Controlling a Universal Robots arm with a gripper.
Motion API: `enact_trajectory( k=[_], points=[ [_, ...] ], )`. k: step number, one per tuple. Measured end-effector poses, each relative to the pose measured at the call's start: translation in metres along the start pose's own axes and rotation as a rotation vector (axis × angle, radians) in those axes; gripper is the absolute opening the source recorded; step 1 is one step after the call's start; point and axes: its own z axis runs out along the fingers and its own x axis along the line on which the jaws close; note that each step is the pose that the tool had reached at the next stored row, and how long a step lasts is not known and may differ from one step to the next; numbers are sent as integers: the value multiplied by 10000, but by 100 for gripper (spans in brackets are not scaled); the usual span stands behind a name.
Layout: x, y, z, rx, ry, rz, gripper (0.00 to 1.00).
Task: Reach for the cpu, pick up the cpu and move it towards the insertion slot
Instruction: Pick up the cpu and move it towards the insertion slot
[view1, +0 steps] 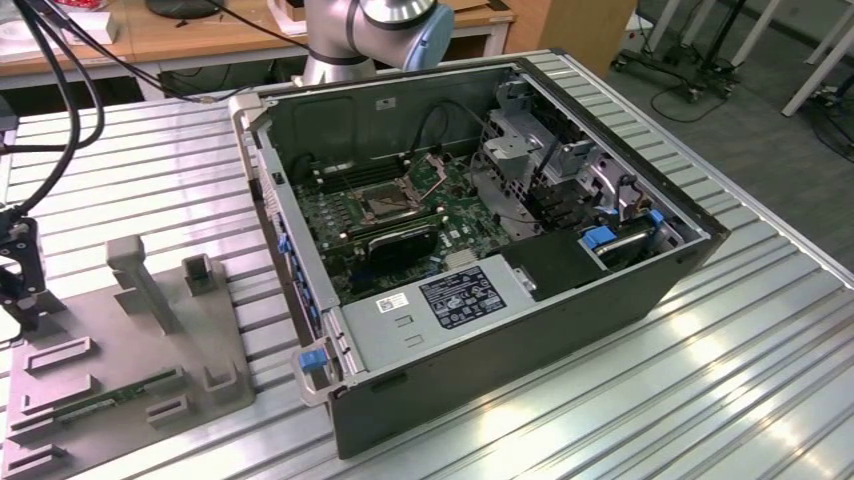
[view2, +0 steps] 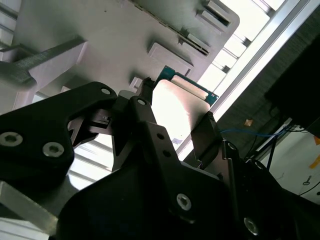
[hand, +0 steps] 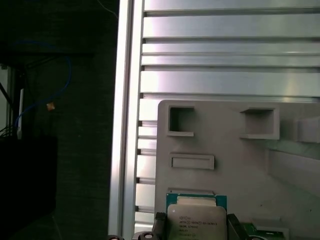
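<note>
The cpu (hand: 196, 216), a small square chip with a pale metal face and a green rim, sits at the edge of the grey fixture plate (hand: 235, 165). In both wrist views my gripper (view2: 176, 111) has one black finger against each of two opposite edges of the cpu (view2: 181, 100), shut on it. In the exterior view the gripper (view1: 20, 300) is low over the plate at the far left edge. The insertion slot (view1: 378, 207), a shiny square frame with a dark centre, lies on the motherboard inside the open computer case (view1: 534, 320), well to the exterior view's right of the gripper.
The fixture plate (view1: 134, 350) carries upright grey posts (view1: 140, 280), small holders and a long green circuit strip (view1: 100, 405). The case's tall side wall (view1: 274, 220) stands between plate and motherboard. A drive cage (view1: 527, 150) and black cables rise inside. The ribbed metal table (view1: 694, 400) ends just beyond the plate.
</note>
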Motion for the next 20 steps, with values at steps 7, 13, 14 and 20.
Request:
enact_trajectory(
  k=[7,13,14,20],
  points=[
    [0,0,-12,100,5,0,55],
    [0,-1,-26,198,8,0,55],
    [0,-1,-28,213,8,0,55],
    [0,-1,-41,301,11,0,55]
  ],
)
